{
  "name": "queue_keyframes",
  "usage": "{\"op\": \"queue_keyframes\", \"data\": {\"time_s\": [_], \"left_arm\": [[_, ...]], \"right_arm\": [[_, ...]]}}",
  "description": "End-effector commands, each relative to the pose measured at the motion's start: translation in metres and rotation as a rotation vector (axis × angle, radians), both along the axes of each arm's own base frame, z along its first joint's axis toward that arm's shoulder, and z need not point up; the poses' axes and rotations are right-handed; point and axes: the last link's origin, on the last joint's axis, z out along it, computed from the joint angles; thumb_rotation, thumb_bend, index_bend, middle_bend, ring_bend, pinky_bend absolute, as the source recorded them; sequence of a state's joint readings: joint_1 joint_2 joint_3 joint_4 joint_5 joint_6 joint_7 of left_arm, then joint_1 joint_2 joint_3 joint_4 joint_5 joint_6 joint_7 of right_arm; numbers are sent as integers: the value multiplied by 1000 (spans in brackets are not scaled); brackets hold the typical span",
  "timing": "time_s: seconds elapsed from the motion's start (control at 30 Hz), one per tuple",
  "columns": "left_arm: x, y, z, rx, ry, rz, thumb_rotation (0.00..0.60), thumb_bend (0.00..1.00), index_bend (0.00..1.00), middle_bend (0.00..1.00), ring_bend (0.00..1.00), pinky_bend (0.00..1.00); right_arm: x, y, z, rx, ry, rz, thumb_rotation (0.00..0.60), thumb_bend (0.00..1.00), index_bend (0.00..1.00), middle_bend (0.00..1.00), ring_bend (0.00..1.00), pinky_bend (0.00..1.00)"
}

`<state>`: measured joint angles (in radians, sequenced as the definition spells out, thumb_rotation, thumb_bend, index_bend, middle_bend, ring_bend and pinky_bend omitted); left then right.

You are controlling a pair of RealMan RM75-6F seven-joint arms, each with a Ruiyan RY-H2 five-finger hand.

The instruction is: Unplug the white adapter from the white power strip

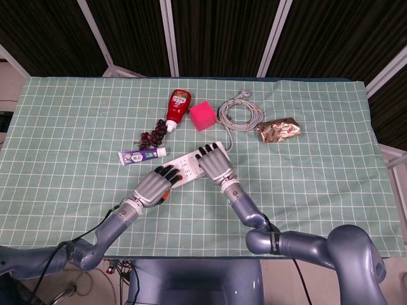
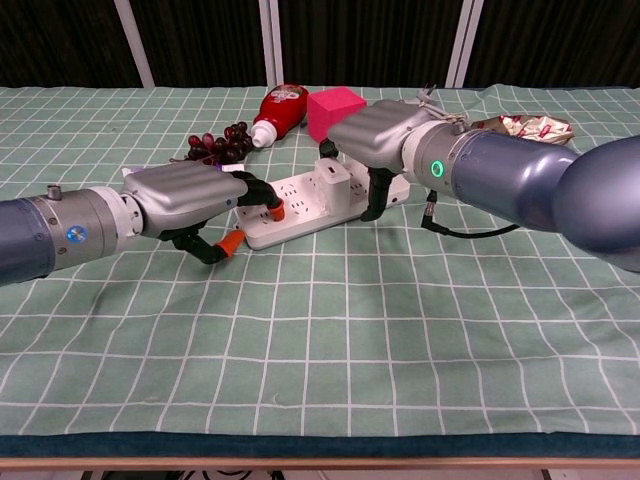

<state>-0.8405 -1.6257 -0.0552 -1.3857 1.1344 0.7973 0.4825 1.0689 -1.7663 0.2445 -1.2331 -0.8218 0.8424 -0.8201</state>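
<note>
The white power strip (image 2: 300, 206) lies aslant at the table's middle, and the white adapter (image 2: 333, 180) stands plugged into its right half. My right hand (image 2: 375, 135) arches over the adapter. Its fingers come down behind the adapter and its thumb reaches the strip's near edge just to the right. A gap shows around the adapter. My left hand (image 2: 185, 195) rests its fingertips (image 2: 268, 205) on the strip's left end, thumb on the cloth in front. In the head view the right hand (image 1: 216, 165) hides the adapter, and the left hand (image 1: 152, 187) covers the end of the strip (image 1: 189, 166).
Behind the strip lie a red ketchup bottle (image 1: 179, 105), a pink cube (image 1: 203, 115), dark grapes (image 1: 152, 135) and a toothpaste tube (image 1: 141, 155). The strip's grey cable (image 1: 240, 115) is coiled at the back right, beside a foil packet (image 1: 278, 130).
</note>
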Motion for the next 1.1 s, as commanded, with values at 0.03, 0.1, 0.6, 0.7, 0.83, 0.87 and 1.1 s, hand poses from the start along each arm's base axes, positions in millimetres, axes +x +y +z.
{"op": "queue_keyframes", "data": {"time_s": [0.03,0.1,0.6,0.7,0.83,0.87,1.1], "left_arm": [[-1,0,-1,-2,1,1,600,602,254,168,75,215],[-1,1,-1,-2,1,3,600,602,254,168,75,215],[-4,2,-1,-2,-2,8,600,601,254,167,75,215],[-4,2,-1,-3,-2,8,600,601,254,168,75,214],[-4,2,-1,-5,-4,7,600,601,254,168,75,215],[-4,2,-1,-5,-4,7,600,601,254,168,75,215],[-4,1,-2,-10,-6,10,600,601,254,168,75,215]], "right_arm": [[0,0,-2,3,-1,1,600,260,328,225,211,254],[1,0,-3,4,-1,2,600,260,331,226,211,254],[2,-1,-11,7,-1,16,600,263,379,241,214,264],[1,-1,-12,5,6,14,600,338,406,247,220,273],[0,-1,-13,7,8,6,600,418,444,251,222,277],[-1,-1,-14,6,9,5,600,440,457,252,222,277],[-4,1,-15,8,20,0,600,576,517,256,222,277]]}}
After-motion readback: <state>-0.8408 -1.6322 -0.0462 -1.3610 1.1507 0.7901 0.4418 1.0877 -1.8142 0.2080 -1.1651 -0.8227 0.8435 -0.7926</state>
